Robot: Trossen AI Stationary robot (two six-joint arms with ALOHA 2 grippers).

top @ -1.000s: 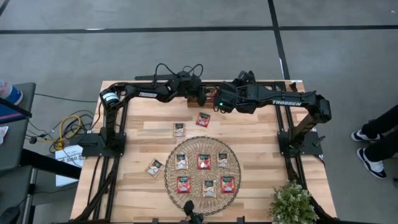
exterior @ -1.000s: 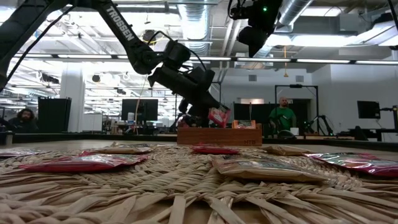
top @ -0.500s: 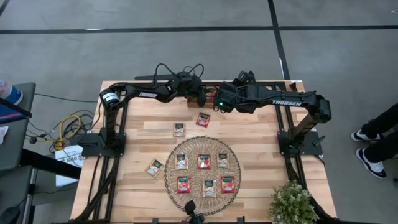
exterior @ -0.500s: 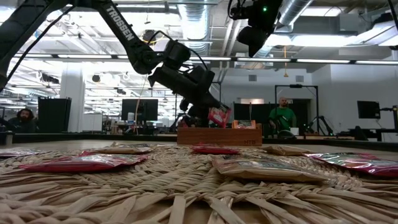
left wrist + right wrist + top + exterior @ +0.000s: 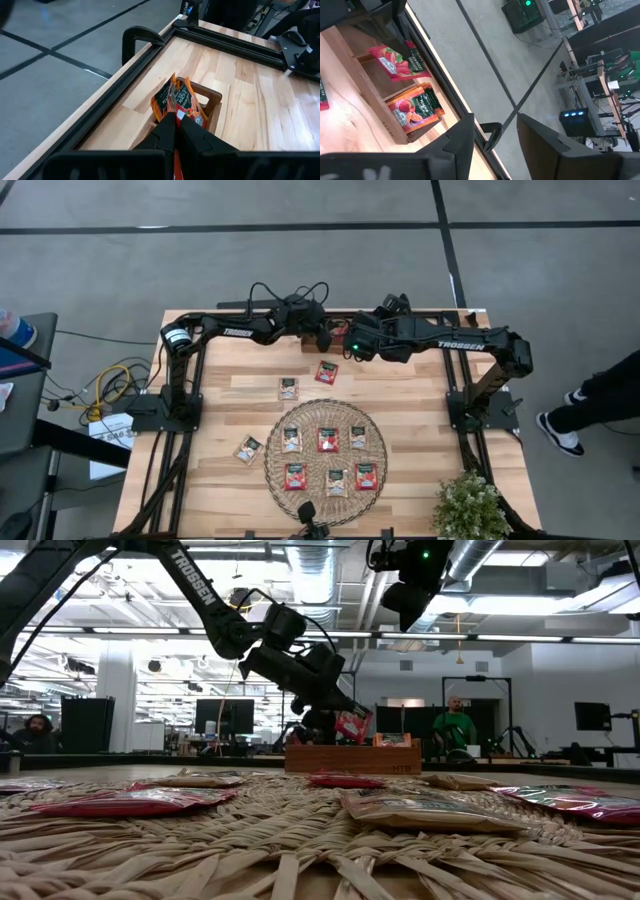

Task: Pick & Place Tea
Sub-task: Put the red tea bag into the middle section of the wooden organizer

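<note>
1. Left gripper (image 5: 176, 131), above the wooden tray (image 5: 214, 98) at the table's twelve o'clock, pinches a red sachet (image 5: 352, 726) by its edge: light, floppy, slick foil.
2. Right gripper (image 5: 495, 131) hovers alongside, fingers apart, empty.
3. Other sachets (image 5: 327, 439) lie on the woven mat (image 5: 272, 460) toward six o'clock.

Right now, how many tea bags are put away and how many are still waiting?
Done: at least two sachets stand in the wooden tray. In hand: the left end effector is shut on a red sachet just above the tray. Left: six on the woven mat and three on the bare table, nine in all. The right end effector hangs open near the tray, empty.
</note>
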